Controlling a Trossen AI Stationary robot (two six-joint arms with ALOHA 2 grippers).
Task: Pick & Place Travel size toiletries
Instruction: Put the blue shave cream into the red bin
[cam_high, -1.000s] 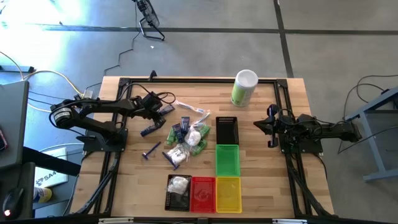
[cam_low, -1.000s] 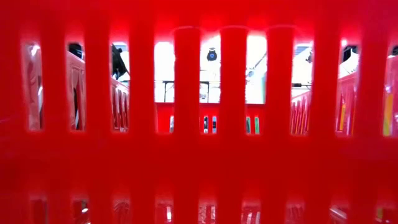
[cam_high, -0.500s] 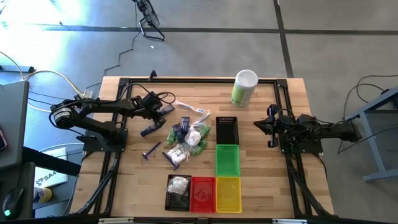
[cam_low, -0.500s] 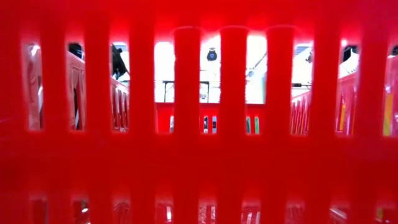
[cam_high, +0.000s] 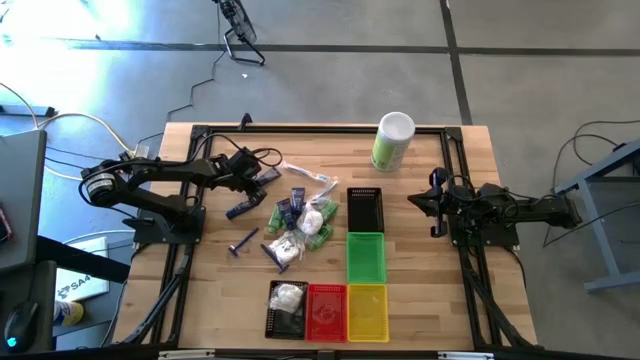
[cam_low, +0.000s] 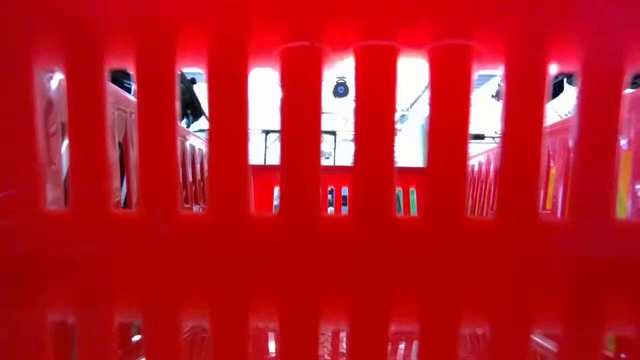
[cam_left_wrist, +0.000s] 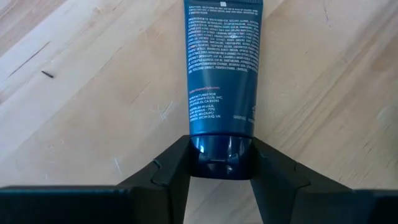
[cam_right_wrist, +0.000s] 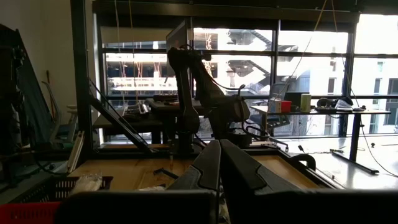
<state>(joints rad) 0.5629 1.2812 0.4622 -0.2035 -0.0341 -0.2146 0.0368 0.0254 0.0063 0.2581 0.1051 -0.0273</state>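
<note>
Fingers (cam_left_wrist: 171, 171) of the left gripper (cam_left_wrist: 221, 177) are pinching the dark cap of the blue tube (cam_left_wrist: 222, 68), its long axis running straight ahead of them flat on the table (cam_left_wrist: 93, 106), while the right gripper (cam_right_wrist: 219, 163), closed and empty, is waiting well apart.

light: daylight, glare top-left floor (cam_high: 60, 30) | low view: blurred red
</note>
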